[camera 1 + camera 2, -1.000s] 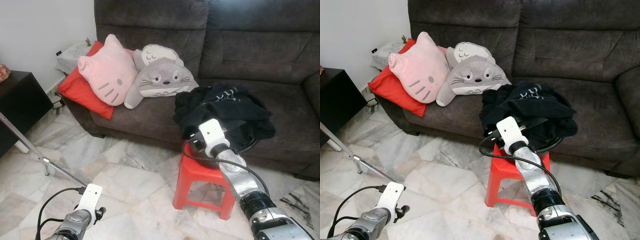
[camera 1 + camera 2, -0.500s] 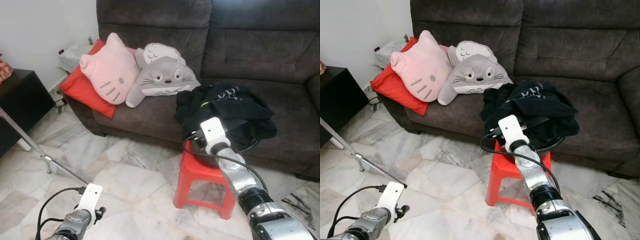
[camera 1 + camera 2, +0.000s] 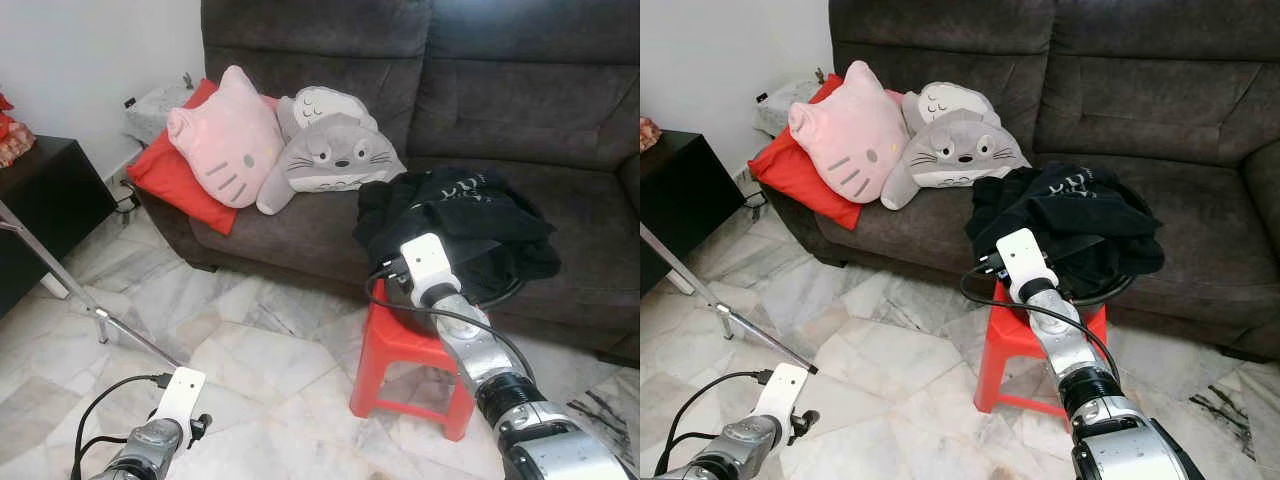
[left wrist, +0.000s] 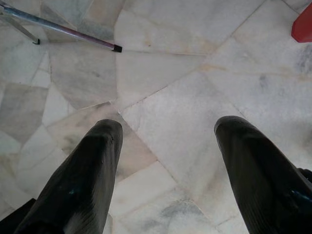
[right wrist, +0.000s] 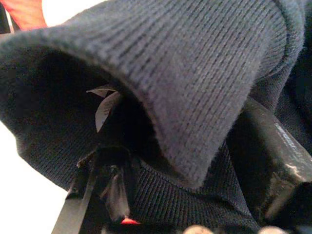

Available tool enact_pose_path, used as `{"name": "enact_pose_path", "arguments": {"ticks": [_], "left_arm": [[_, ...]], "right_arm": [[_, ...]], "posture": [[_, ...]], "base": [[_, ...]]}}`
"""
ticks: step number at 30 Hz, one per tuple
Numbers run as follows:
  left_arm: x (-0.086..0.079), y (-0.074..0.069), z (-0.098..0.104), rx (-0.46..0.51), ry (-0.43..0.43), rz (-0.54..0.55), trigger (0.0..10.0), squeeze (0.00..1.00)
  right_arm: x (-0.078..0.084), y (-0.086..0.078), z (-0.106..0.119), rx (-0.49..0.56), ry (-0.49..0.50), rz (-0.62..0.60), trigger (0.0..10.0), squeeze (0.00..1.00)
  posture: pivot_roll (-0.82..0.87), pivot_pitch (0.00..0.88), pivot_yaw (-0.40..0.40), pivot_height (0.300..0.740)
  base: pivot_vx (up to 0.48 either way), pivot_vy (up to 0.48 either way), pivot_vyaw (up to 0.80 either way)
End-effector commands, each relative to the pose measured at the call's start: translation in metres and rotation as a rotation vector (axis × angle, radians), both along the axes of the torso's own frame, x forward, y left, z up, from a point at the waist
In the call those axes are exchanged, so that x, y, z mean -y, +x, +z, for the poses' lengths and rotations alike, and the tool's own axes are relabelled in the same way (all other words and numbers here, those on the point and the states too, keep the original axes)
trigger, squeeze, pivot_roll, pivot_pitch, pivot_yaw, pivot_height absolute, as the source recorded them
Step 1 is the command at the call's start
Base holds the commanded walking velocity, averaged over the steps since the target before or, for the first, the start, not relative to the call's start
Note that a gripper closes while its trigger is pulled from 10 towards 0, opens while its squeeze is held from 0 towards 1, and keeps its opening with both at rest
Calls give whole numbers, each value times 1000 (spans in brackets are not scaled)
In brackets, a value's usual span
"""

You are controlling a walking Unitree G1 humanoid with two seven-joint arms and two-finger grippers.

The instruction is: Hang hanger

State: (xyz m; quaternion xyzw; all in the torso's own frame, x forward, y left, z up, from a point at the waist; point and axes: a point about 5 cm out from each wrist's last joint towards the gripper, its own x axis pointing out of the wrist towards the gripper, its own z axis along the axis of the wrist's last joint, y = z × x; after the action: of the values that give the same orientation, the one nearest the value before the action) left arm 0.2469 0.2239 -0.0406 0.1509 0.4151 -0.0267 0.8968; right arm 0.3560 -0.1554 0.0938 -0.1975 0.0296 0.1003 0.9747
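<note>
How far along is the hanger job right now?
Early stage. Nothing looks hung yet: the black garment lies piled in a basin on the red stool. In hand: the right end effector is pushed into its knit fabric. The left end effector hangs open over the floor. Lifting and hanging remain.

A living room in a home.

There is a big dark grey sofa (image 3: 500,110) with soft toys on it: a pink cat pillow (image 3: 228,150), a grey furry animal pillow (image 3: 335,158) and a red cushion (image 3: 170,178). A pile of black clothes (image 3: 460,215) lies in a basin on a little red plastic stool (image 3: 405,362). The floor (image 3: 250,340) is shiny marble with grey and cream pieces. A black cabinet (image 3: 45,210) stands by the white wall (image 3: 90,50).
</note>
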Motion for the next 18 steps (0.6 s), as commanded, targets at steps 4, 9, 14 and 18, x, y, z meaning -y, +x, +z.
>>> {"name": "enact_pose_path", "arguments": {"ticks": [4, 9, 14, 18], "left_arm": [[-3, 2, 2, 2, 25, -16, 10000, 0], [-2, 1, 2, 3, 25, -16, 10000, 0], [-2, 1, 1, 3, 24, -13, 10000, 0], [-3, 0, 1, 2, 25, -11, 10000, 0]], "right_arm": [[-1, 4, 6, 24, 9, -14, 0, 0], [4, 6, 12, 57, -6, -44, 0, 0], [9, 7, 18, 90, -4, -77, 0, 0], [15, 10, 30, 147, 2, -106, 0, 0]], "posture": [[-164, 0, 111, 740], [-163, 0, 109, 740], [-159, 0, 105, 740], [-156, 0, 100, 740]], "base": [[0, 0, 0], [0, 0, 0], [0, 0, 0], [0, 0, 0]]}}
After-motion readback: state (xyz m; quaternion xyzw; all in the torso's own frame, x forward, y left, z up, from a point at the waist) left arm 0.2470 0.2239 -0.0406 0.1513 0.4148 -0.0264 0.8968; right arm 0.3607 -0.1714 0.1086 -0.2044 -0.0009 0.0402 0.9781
